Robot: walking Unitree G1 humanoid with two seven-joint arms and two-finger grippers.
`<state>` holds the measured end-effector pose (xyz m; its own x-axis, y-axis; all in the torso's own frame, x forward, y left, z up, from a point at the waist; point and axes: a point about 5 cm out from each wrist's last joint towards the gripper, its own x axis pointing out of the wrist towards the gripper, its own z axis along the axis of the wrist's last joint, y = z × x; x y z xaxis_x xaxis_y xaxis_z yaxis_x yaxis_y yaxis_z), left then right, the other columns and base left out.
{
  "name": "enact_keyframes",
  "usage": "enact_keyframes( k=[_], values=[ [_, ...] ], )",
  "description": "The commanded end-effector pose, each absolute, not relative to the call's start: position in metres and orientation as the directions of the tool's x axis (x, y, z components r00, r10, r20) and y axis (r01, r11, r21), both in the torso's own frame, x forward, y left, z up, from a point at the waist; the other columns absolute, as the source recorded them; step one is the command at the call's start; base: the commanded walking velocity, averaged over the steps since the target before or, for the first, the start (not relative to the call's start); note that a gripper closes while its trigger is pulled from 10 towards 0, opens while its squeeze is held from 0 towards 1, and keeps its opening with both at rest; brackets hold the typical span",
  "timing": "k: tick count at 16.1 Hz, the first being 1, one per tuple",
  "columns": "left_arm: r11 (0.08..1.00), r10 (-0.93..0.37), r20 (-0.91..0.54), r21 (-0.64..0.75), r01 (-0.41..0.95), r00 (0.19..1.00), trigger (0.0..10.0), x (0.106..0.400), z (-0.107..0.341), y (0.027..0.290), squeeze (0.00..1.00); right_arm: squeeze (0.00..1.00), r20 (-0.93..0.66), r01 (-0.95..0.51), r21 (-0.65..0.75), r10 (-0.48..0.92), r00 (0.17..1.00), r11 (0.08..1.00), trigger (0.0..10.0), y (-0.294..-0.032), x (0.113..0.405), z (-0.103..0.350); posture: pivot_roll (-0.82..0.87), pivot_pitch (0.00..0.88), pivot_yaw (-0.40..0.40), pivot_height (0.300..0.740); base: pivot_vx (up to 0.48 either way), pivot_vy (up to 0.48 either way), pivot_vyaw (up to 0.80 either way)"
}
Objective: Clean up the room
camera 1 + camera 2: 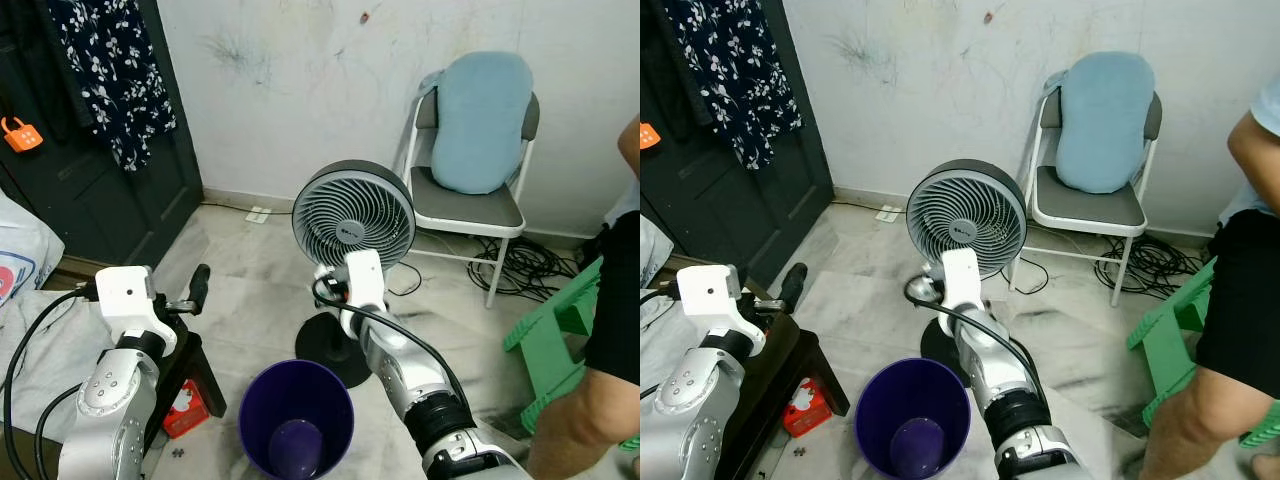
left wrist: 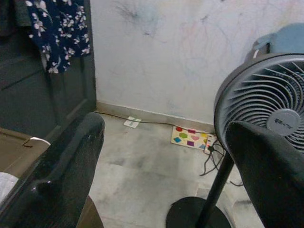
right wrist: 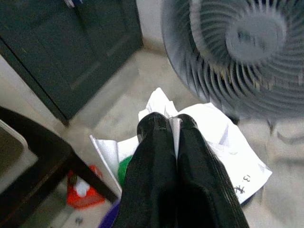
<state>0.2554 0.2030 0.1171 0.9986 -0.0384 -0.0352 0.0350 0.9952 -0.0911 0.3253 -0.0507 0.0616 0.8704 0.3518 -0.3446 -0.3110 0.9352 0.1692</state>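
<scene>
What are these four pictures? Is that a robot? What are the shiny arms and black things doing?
Yes, it is a robot that walks around a home to tidy it. The two top pictures come from cameras in its head, looking down at its own silver arms. The other two come from small cameras on its wrists, looking along its black fingers. The left gripper is open and holds nothing. The right gripper is pinched shut on crumpled white paper, above a purple bin on the floor. Behind stand a grey fan and a white chair with a blue cushion. A person's leg is at the right edge.
</scene>
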Motion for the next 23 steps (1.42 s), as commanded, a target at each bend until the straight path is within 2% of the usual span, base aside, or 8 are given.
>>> enact_keyframes(
  k=[1, 5, 8, 11, 18, 23],
  values=[
    [0.996, -0.066, -0.036, -0.070, 0.064, 0.997, 10.0, 0.254, 0.119, 0.201, 0.00, 0.00, -0.332, -0.307, 0.173, 0.349, 0.876, 0.936, 10.0, -0.046, 0.332, 0.070, 0.01, 0.000, 0.008, 0.740, 0.000, 0.000, 0.00],
    [0.993, -0.103, -0.047, -0.059, 0.100, 0.994, 10.0, 0.253, 0.118, 0.199, 0.00, 0.00, -0.340, -0.282, 0.176, 0.327, 0.882, 0.943, 10.0, -0.049, 0.332, 0.067, 0.01, 0.000, 0.014, 0.740, 0.000, 0.000, 0.00],
    [0.987, -0.150, -0.064, -0.059, 0.146, 0.987, 10.0, 0.250, 0.114, 0.195, 0.00, 0.00, -0.439, -0.186, 0.125, 0.223, 0.870, 0.974, 10.0, -0.058, 0.330, 0.053, 0.01, 0.000, 0.014, 0.740, 0.000, 0.000, 0.00],
    [0.963, -0.270, -0.084, -0.038, 0.268, 0.959, 10.0, 0.235, 0.112, 0.192, 0.00, 0.00, -0.502, -0.136, 0.081, 0.158, 0.850, 0.987, 10.0, -0.065, 0.323, 0.040, 0.01, 0.000, 0.038, 0.740, 0.000, 0.000, 0.00],
    [0.881, -0.463, -0.181, 0.013, 0.473, 0.868, 10.0, 0.203, 0.118, 0.195, 0.00, 0.00, -0.566, -0.031, 0.118, 0.093, 0.819, 0.993, 10.0, -0.060, 0.302, 0.018, 0.03, 0.147, 0.131, 0.740, 0.000, 0.000, 0.00],
    [0.840, -0.521, -0.259, 0.011, 0.542, 0.813, 10.0, 0.187, 0.124, 0.203, 0.00, 0.00, -0.570, -0.003, 0.128, 0.076, 0.818, 0.992, 10.0, -0.043, 0.299, 0.018, 0.08, 0.185, 0.199, 0.740, 0.000, 0.000, 0.00]
  ],
)
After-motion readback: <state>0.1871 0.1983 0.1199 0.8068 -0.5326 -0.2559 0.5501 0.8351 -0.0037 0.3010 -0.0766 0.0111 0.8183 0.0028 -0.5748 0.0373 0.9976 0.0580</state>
